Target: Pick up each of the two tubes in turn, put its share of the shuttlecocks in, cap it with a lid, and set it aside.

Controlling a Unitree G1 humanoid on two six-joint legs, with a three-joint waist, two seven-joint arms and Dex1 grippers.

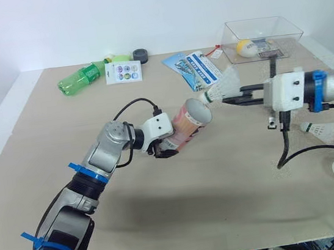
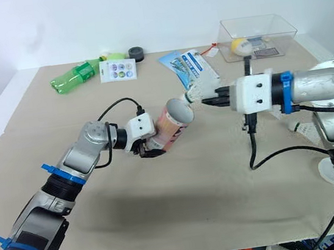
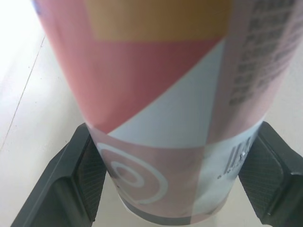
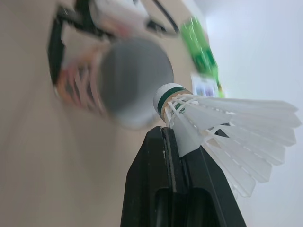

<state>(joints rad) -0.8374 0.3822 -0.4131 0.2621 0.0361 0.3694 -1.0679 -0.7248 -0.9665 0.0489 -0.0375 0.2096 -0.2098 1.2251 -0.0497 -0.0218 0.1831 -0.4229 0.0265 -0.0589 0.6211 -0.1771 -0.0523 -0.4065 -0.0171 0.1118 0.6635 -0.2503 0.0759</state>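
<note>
Left claw (image 1: 171,144) clamped, angled down and rightward; right claw (image 1: 231,99) pinched, level, pointing toward it.

Bright, even light covers the beige table (image 1: 222,173); the white wall (image 1: 140,11) glows, and glare whitens the table beside the tube (image 3: 156,94) in the left wrist view.

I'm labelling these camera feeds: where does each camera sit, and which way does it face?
Left eye view: on the head, facing forward and down over the table; both arms show, left gripper holding the tube, right gripper a shuttlecock.
Right eye view: the head's other eye, same scene.
Left wrist view: on the left wrist, looking along its jaws clamped on the tube.
Right wrist view: on the right wrist, looking along its jaws, past the shuttlecock, at the tube's open mouth.
Both wrist views share the tube.
</note>
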